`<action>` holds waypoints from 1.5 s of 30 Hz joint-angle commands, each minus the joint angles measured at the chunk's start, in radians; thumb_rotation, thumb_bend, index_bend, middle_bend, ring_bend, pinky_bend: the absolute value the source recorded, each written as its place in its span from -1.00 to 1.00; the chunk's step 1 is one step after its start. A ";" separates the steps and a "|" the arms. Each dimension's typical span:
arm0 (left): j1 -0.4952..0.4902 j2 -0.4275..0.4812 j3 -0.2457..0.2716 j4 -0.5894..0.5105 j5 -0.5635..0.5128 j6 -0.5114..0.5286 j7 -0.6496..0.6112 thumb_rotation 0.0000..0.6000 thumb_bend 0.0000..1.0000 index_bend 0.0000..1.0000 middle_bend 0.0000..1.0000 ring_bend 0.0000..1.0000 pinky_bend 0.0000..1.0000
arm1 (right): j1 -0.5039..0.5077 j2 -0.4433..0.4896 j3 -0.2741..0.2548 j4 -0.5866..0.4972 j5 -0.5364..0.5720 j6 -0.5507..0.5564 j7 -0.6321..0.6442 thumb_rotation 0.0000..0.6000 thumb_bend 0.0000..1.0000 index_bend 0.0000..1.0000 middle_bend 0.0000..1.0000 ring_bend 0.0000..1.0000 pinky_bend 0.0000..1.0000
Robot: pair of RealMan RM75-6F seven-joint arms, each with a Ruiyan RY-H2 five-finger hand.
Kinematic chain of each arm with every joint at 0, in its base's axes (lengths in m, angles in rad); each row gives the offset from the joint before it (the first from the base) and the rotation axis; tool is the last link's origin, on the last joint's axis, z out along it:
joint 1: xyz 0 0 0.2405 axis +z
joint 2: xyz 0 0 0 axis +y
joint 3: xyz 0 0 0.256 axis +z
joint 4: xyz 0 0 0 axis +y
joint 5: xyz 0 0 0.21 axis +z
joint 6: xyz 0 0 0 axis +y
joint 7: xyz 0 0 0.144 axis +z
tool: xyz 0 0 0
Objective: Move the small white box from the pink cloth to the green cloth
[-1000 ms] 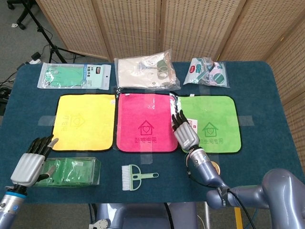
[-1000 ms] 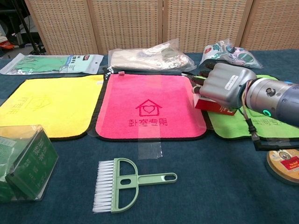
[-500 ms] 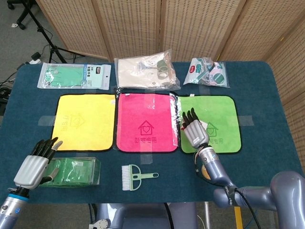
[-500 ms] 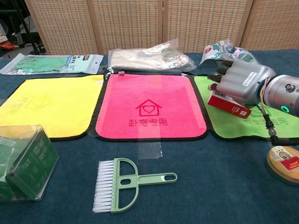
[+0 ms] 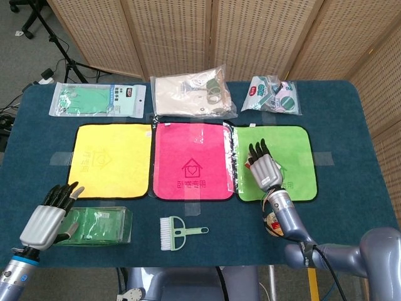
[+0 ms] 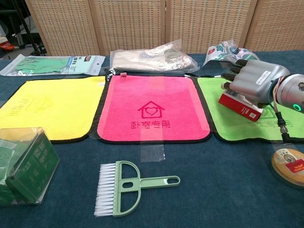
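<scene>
1 small white box with a red side (image 6: 240,105) is gripped in the right hand's (image 6: 254,82) fingers (image 6: 232,72), tilted over the square green cloth (image 5: 294,147). The left hand (image 5: 45,216), fingers apart, holds nothing, well left of that cloth.

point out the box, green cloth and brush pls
box (image 6: 240,106): chest view, its red side under the right hand.
green cloth (image 6: 230,126): chest view, bare front part.
brush (image 6: 124,184): chest view, green frame behind the bristles.
</scene>
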 commanded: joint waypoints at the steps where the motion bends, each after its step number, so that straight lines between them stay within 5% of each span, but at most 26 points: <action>1: 0.001 0.000 0.001 -0.001 0.002 0.002 0.002 1.00 -0.32 -1.00 -1.00 -1.00 -1.00 | 0.007 0.000 0.017 0.015 -0.007 0.002 -0.001 1.00 0.35 -0.78 -1.00 -1.00 -1.00; 9: 0.004 0.001 0.002 -0.002 0.010 0.009 0.003 1.00 -0.32 -1.00 -1.00 -1.00 -1.00 | 0.038 0.003 0.085 0.017 0.020 0.021 -0.036 1.00 0.34 -0.78 -1.00 -1.00 -1.00; 16: 0.002 -0.002 0.001 0.003 0.010 0.007 -0.004 1.00 -0.32 -1.00 -1.00 -1.00 -1.00 | 0.008 0.077 0.098 -0.119 -0.082 0.084 0.046 1.00 0.34 -0.78 -1.00 -1.00 -1.00; 27: 0.012 -0.022 -0.013 0.024 0.005 0.037 -0.004 1.00 -0.35 -1.00 -1.00 -1.00 -1.00 | -0.170 0.178 -0.035 -0.242 -0.498 0.260 0.349 1.00 0.23 -0.78 -1.00 -1.00 -1.00; 32: 0.018 -0.039 -0.020 0.039 0.007 0.055 -0.004 1.00 -0.37 -1.00 -1.00 -1.00 -1.00 | -0.285 0.206 -0.082 -0.207 -0.644 0.374 0.536 1.00 -0.07 -0.78 -1.00 -1.00 -1.00; 45: 0.034 -0.079 -0.039 0.093 0.009 0.106 -0.039 1.00 -0.57 -1.00 -1.00 -1.00 -1.00 | -0.590 0.226 -0.148 -0.012 -0.781 0.614 1.057 1.00 -0.27 -0.85 -1.00 -1.00 -1.00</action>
